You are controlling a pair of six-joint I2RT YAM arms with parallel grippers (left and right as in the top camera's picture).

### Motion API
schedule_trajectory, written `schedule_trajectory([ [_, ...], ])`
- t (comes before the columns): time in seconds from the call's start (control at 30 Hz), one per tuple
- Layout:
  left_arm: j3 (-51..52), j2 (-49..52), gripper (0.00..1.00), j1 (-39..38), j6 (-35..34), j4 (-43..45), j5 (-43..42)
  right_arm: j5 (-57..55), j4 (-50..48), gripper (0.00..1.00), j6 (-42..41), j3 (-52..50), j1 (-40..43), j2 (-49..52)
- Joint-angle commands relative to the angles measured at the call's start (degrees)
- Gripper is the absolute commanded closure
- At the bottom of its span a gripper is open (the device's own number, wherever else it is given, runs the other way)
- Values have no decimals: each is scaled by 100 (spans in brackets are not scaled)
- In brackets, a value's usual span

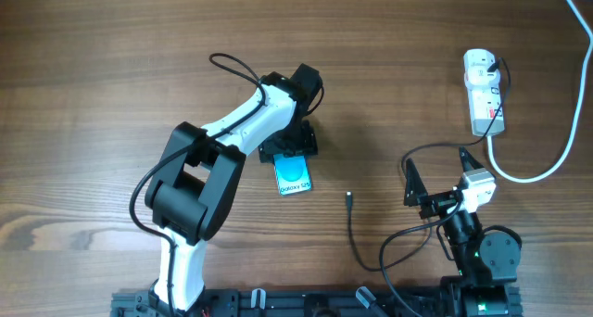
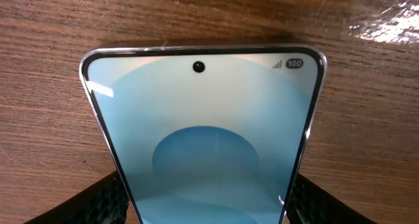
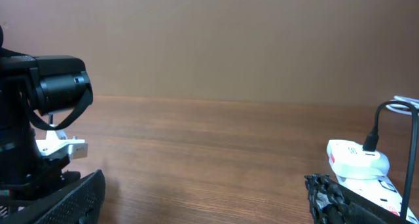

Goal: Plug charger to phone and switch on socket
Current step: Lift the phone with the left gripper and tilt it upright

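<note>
The phone (image 1: 294, 176) lies flat on the table with its teal screen up and a white text strip at its near end. My left gripper (image 1: 287, 148) sits over its far end. In the left wrist view my left gripper (image 2: 206, 207) has a finger against each long edge of the phone (image 2: 203, 119). The charger's connector tip (image 1: 349, 197) lies free on the table right of the phone. The white socket (image 1: 484, 95) lies at the far right with the black plug (image 1: 496, 69) in it. My right gripper (image 1: 437, 171) is open and empty, near the front right.
The socket's thick white cord (image 1: 547, 169) loops off to the right edge. In the right wrist view, the socket (image 3: 357, 160) with its plug (image 3: 370, 144) is at the right, and the left arm (image 3: 46, 93) is at the left. Bare wood lies between my right fingers (image 3: 206, 198).
</note>
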State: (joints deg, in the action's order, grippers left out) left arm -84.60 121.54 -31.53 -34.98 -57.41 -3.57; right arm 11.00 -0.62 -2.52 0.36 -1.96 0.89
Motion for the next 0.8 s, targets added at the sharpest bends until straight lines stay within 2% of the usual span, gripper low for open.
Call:
schedule_trajectory([
  [0.0, 302, 505, 24, 57, 4, 22, 317, 66, -20, 0, -61, -7, 15, -35],
  [0.17, 302, 505, 32, 57, -205, 131, 310, 66, -20, 0, -61, -7, 15, -35],
  [0.23, 302, 505, 28, 52, -304, 129, 310, 66, -20, 0, -61, -7, 15, -35],
  [0.3, 302, 505, 19, 52, -299, 96, 313, 66, -20, 0, -61, -7, 15, -35],
  [0.37, 302, 505, 18, 52, -297, 76, 313, 66, -20, 0, -61, -7, 13, -35],
  [0.47, 302, 505, 32, 52, -299, 83, 310, 66, -20, 0, -63, -7, 13, -35],
  [0.5, 299, 501, 34, 52, -299, 83, 273, 66, -20, 0, -63, -7, 13, -35],
  [0.6, 280, 227, 33, 192, -293, -39, 118, 66, -20, 0, -61, -7, 15, -35],
  [0.77, 271, -610, 32, 675, -264, -199, -933, 66, -20, 0, -63, -7, 15, -35],
])
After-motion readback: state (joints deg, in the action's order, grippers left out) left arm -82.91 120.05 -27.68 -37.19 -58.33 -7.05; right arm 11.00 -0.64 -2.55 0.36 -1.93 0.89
